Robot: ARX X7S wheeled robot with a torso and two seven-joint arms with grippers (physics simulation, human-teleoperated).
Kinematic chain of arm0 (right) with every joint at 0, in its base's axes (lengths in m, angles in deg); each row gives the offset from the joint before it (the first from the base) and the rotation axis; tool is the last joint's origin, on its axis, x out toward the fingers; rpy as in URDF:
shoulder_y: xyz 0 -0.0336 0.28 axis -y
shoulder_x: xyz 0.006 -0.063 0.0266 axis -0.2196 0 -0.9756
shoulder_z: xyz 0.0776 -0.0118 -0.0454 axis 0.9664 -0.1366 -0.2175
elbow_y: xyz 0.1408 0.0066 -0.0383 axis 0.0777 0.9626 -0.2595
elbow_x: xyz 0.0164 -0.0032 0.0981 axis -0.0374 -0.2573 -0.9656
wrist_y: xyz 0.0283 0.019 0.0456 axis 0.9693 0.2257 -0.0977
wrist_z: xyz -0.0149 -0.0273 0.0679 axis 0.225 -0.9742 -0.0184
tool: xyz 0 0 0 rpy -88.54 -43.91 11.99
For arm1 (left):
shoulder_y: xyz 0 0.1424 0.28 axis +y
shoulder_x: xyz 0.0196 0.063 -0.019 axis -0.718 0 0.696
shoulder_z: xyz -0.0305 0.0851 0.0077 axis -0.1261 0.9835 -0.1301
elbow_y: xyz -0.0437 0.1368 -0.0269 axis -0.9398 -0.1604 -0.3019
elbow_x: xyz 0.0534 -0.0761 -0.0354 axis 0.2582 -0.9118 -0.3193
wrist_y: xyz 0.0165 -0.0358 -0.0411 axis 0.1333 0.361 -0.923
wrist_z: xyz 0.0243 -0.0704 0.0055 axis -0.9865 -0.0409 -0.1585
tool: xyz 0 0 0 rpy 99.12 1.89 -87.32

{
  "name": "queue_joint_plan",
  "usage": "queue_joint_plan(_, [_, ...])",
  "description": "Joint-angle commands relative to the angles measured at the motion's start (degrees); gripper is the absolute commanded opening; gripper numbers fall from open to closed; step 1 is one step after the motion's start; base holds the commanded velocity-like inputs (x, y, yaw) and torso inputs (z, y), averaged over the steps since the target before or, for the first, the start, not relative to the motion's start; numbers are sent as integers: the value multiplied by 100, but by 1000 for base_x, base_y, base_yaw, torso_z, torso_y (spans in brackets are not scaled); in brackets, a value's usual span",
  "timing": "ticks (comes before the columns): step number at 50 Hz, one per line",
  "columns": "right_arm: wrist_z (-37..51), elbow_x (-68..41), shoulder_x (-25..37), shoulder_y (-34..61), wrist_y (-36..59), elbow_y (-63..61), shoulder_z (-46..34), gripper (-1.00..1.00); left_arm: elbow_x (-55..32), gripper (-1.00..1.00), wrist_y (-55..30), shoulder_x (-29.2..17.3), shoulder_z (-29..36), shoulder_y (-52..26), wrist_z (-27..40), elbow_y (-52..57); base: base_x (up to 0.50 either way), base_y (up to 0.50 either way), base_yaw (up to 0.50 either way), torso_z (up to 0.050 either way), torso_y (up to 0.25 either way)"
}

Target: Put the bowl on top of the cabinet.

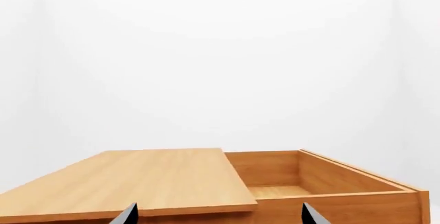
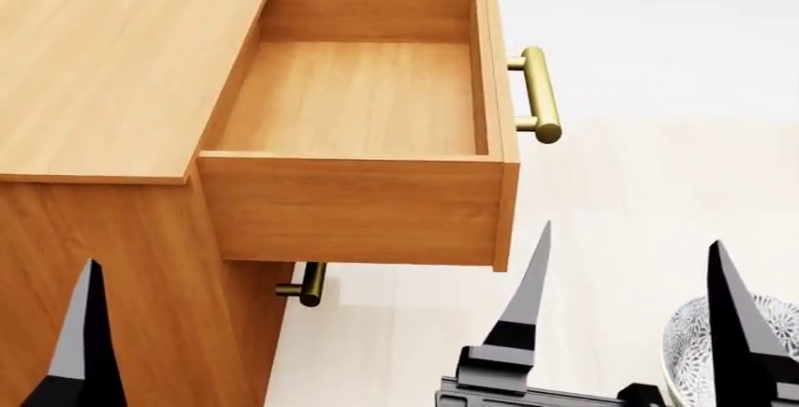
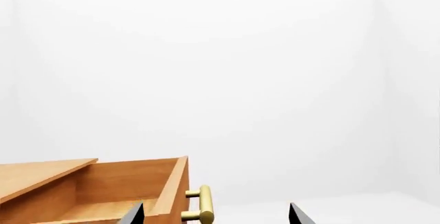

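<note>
White walls and a pale floor [image 2: 649,173] surround everything, blank and featureless in both wrist views. Low at the head view's right edge sits the bowl [image 2: 699,351], only a sliver of it showing: a curved wall with dense black pattern on white, the rest cut off by the frame and hidden behind the right end effector [image 2: 631,267]. What the bowl rests on cannot be made out.

That right end effector stands released, its two dark pointed fingers [image 2: 530,285] well apart and pointing up, one of them overlapping the bowl; nothing lies between them. In its own wrist view only the two tips show at the lower edge.

Left of it stands the cabinet [image 2: 112,61], orange-brown wood with a flat top. Its top drawer [image 2: 362,98] is pulled out wide, and its inside shows bare wood (the near corner is hidden by the front wall). A brass bar handle [image 2: 537,94] sticks out from the drawer's front; a second handle [image 2: 306,285] peeks from below, half hidden under the open drawer.

Of the left end effector [image 1: 218,214], the head view shows only one finger [image 2: 85,341], in front of the cabinet's side. Its wrist view shows two tips apart, so it is released too.
</note>
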Motion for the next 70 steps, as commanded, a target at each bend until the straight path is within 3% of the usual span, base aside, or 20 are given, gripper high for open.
queue_joint_plan(1, [76, -146, 97, 96, 463, -72, 10, 100, -415, 100, -176, 1, -113, -85, 228, 14, 0, 0, 0, 48, 0])
queue_joint_plan(8, [40, -723, 150, 194, 944, -379, 379, 100, -532, 100, -256, -110, -161, -116, 341, 8, 0, 0, 0, 7, 0])
queue_joint_plan(17, [265, -2590, 262, 1077, 2576, 56, 2181, 100, -499, 100, -119, -231, -121, -143, 574, 15, 0, 0, 0, 0, 0])
queue_joint_plan(26, [559, -3753, 596, 1717, 3778, 481, 3246, 100, -336, 100, -59, -335, 112, -171, 677, -138, 0, 0, 0, 0, 0])
queue_joint_plan(31, [791, -4969, 906, 2256, 4778, 915, 4059, 100, -462, 100, -60, -422, 83, -194, 782, -144, 0, 0, 0, 0, 0])
queue_joint_plan(36, [910, -5259, 1195, 2512, 5136, 1307, 4203, 100, -494, 100, -61, -487, 159, -240, 868, -155, 0, 0, 0, 0, 0])
queue_joint_plan(39, [837, -4726, 1610, 2360, 5050, 1480, 3702, 100, -535, 100, -59, -537, 176, -237, 933, -140, 0, 0, 0, 0, 0])
queue_joint_plan(52, [1340, -5120, 1649, 2660, 5595, 2507, 4326, 100, -595, 100, -3, -717, 347, -299, 1144, -182, 0, 0, 0, 0, 0])
queue_joint_plan(70, [3491, -6922, 2259, 2797, 5780, 4060, 5046, 100, -724, 100, 73, -885, 496, -354, 1351, -260, 0, 0, 0, 0, 0])
